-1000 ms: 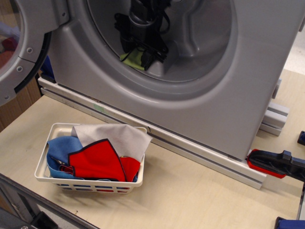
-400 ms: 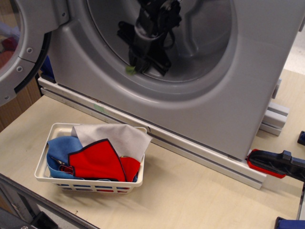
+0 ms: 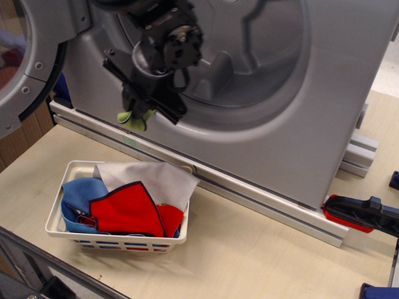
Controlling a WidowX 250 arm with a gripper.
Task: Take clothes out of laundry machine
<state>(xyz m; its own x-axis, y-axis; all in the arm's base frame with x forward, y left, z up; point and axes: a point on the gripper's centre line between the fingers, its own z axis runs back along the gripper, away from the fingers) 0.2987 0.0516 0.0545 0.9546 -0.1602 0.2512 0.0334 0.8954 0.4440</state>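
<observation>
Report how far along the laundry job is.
Done: the green cloth is out of the machine, hanging in front of its lower face. In hand: the gripper is shut on it, above the table. Left: lower it into the basket and release, presumably.

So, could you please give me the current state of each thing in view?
laundry machine: door swung open, drum looks empty.
gripper: outside the drum, fingers shut on the green cloth.
green cloth: held, hanging in front of the machine.
white basket: on the table, holding red, blue and white cloths.
</observation>
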